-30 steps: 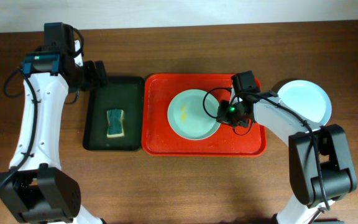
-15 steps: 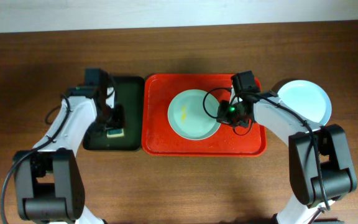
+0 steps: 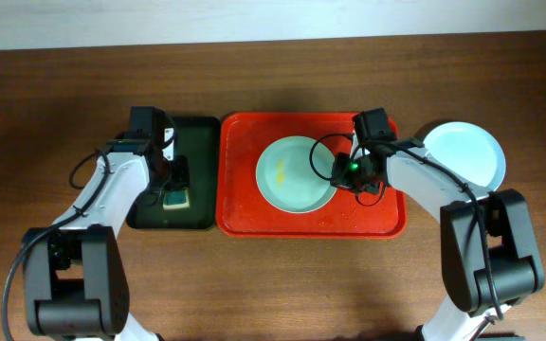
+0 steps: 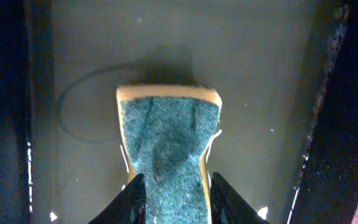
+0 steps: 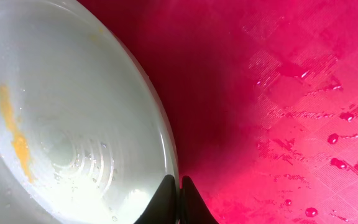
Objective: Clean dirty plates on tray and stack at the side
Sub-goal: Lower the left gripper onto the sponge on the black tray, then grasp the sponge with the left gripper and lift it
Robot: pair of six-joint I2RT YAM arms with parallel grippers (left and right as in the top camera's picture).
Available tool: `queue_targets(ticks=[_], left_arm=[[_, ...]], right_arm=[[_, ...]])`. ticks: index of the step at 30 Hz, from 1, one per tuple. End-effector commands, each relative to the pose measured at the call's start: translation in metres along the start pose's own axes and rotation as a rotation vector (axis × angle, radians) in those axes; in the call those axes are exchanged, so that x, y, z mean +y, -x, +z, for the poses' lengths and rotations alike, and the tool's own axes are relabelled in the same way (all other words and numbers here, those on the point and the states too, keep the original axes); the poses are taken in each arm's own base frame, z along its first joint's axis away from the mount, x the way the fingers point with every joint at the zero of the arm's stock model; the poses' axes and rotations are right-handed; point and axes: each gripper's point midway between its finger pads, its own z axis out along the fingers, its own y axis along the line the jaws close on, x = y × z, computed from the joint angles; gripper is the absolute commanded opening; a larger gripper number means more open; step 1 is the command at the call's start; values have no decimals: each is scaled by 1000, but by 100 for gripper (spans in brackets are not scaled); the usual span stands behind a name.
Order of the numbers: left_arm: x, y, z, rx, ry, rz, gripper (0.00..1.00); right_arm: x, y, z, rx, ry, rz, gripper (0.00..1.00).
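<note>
Sponge pickup step: my left gripper [image 4: 173, 196] is closing on the sponge [image 4: 166, 137] in the dark tray [image 3: 150, 213], and the right gripper [image 5: 179, 196] nips the green plate [image 3: 287, 180] by its rim on the red tray [image 3: 245, 223]. 1 blue plate [image 3: 463, 152] sits aside. Next I'd lift the sponge over to the yellow smear [image 5: 14, 134].

mint plate [image 3: 290, 176]: yellow smear, lying on red tray [image 3: 245, 214] | pale blue plate [image 3: 466, 152]: off tray, just beside its right end
</note>
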Motion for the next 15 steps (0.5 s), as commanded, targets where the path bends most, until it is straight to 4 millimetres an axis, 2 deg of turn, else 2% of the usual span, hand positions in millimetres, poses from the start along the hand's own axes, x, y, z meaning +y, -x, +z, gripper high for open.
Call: queue_targets(ticks=[1, 15], left_arm=[[7, 3, -1, -16, 39, 6, 30], [9, -11, 20, 58, 45, 7, 30]], right_arm=[[-9, -2, 0, -3, -35, 4, 4], [-9, -1, 0, -4, -36, 4, 4]])
